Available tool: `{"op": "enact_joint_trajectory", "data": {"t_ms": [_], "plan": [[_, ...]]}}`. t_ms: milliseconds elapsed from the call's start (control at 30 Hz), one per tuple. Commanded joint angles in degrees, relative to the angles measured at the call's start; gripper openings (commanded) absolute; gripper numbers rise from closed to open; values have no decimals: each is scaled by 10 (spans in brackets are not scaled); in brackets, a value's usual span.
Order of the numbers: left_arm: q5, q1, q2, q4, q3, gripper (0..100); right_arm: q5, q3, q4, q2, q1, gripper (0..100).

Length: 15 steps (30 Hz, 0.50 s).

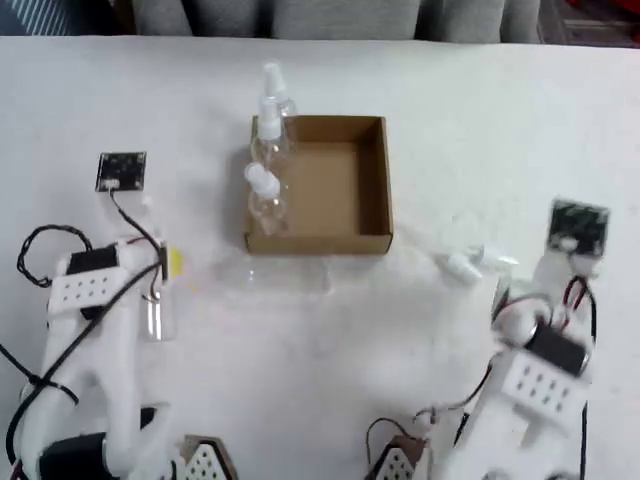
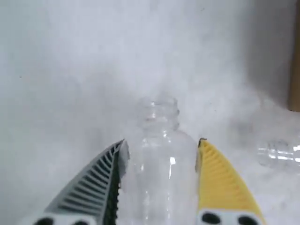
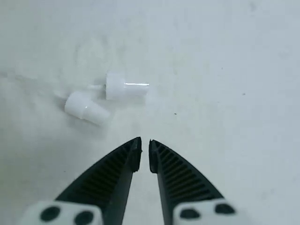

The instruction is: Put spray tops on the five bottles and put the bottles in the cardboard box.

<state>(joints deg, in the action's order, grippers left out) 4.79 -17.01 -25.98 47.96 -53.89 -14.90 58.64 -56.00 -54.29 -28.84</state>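
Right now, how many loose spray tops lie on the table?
2: one spray top and a second spray top beside it, both ahead of the right hand. Others may be hidden.

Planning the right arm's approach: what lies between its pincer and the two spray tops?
Bare table, nothing else, in the right wrist view, between the right pincer and the spray tops.
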Motion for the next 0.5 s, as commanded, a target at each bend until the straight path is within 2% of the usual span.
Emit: {"op": "enact_joint_trajectory", "data": {"t_ms": [0,367,467], "plan": [[-3,-6,1,-20,32,20,80,-98,7,134,-2,15],[-2,-4,4,-21,32,20,335,-258,8,354,66,18],[-1,-4,4,-22,32,20,396,-288,7,400,85,77]]}}
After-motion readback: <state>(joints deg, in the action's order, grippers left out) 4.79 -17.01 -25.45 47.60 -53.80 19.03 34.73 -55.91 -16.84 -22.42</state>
